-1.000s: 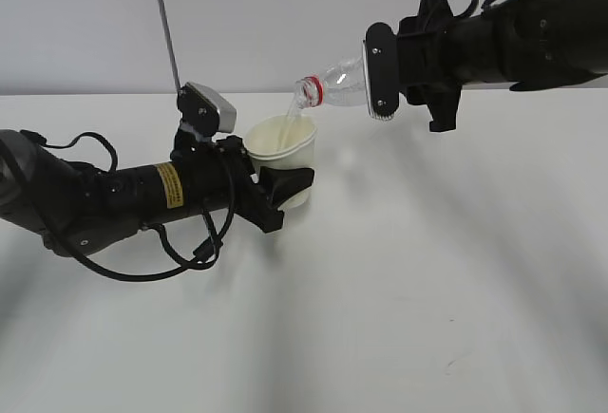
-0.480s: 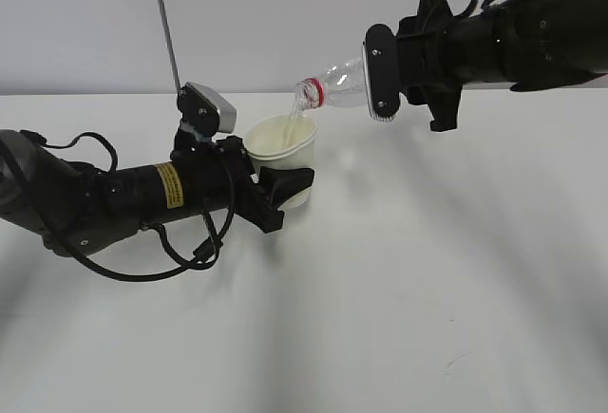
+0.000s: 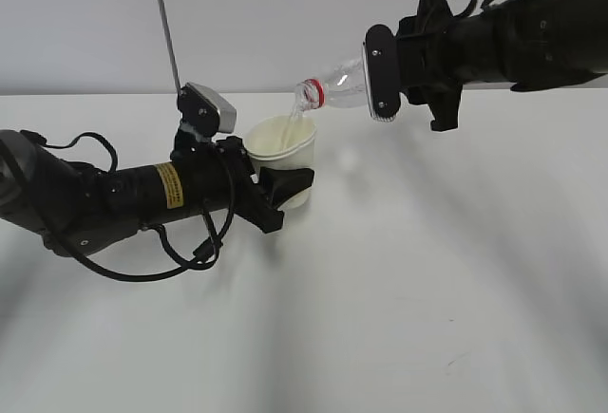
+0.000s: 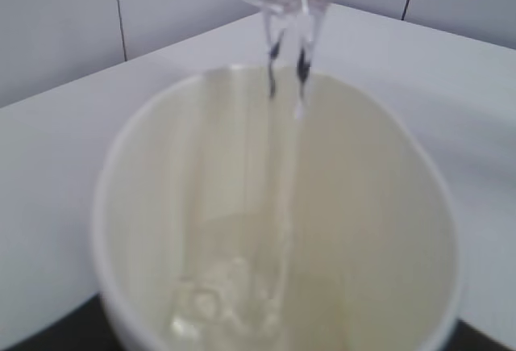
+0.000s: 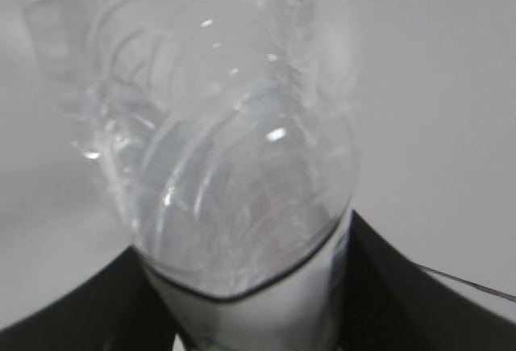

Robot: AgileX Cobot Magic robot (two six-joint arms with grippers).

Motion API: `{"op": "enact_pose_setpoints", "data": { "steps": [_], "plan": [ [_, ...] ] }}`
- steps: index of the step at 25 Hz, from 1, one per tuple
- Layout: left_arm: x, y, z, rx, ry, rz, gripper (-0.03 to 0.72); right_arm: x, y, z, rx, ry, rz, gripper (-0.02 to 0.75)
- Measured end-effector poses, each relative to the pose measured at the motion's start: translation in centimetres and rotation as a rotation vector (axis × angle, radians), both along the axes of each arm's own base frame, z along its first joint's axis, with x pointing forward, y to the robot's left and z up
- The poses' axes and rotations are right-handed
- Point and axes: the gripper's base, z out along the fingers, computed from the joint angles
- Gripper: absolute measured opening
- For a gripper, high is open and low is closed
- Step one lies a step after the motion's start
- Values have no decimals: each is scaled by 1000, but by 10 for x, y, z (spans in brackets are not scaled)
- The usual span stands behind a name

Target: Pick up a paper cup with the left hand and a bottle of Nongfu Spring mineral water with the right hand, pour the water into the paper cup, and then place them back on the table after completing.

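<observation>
Water is running in thin clear threads from the tilted bottle into the paper cup, so the pouring step seems to be under way, and I judge it not finished, because only a shallow pool shows at the cup's bottom. The left hand is closed around the lower part of the cup and holds it just above the white counter, a little tilted away from the bottle. The right hand is closed on the body of the bottle, with the neck pointing down and to the left, the red ring just above the cup's rim and not touching it. To do this step well, I think the bottle should be kept at this gentle angle with its mouth over the middle of the cup, and the cup should not be squeezed more, because the paper wall is thin and would probably bend. The cup is round, matte and cream-white inside. The bottle is transparent plastic with ridges, glossy, and it likely dents easily. The counter is smooth and matte.
</observation>
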Motion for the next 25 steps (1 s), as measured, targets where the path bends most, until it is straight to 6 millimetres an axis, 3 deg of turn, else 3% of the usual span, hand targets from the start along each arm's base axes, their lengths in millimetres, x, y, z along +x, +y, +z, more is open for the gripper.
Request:
{"op": "enact_pose_setpoints", "data": {
  "steps": [25],
  "plan": [
    [0, 0, 0, 4, 2, 2, 365, 0, 0, 1, -13, -6, 7, 374]
  ]
}}
